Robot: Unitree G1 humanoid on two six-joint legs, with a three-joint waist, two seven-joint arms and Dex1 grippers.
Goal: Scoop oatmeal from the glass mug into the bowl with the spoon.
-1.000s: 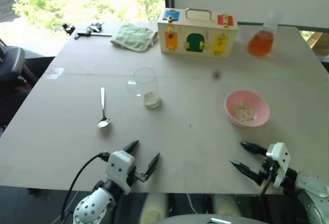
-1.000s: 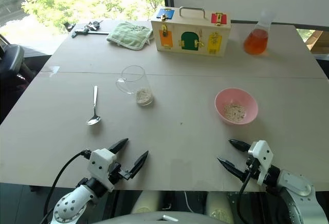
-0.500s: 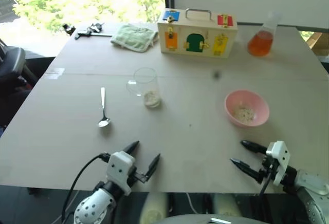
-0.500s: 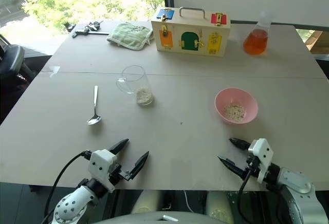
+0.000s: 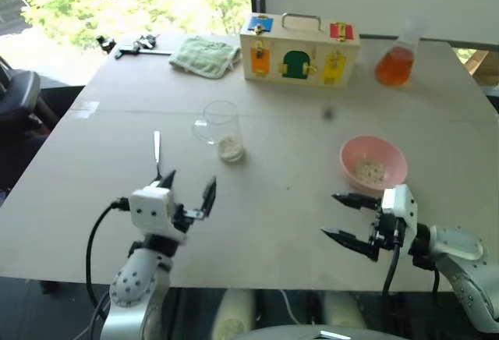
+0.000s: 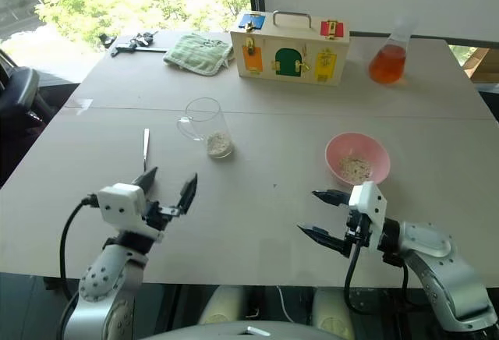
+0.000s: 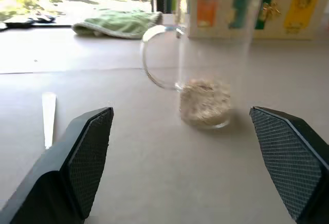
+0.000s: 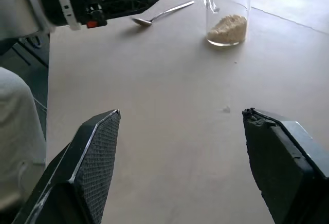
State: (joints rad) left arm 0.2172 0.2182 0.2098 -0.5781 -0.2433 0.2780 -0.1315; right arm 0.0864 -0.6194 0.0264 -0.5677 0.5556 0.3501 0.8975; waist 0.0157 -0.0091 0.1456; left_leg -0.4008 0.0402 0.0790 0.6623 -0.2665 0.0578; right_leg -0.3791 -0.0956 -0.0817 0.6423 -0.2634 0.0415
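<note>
Now: left gripper [image 5: 187, 187] level, jaws wide, perhaps above spoon [image 5: 157, 146] | right gripper [image 5: 345, 216] pointing left, jaws wide, empty

Left end effector [image 5: 187, 189]: fingers spread, empty, raised over the bench [image 5: 273, 223], pointing forward.
Right end effector [image 5: 340, 217]: fingers spread, empty, over the bench's near edge, pointing left.

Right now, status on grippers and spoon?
Left gripper and right gripper open, empty. Spoon flat on table, ahead of left gripper. Path clear.
</note>
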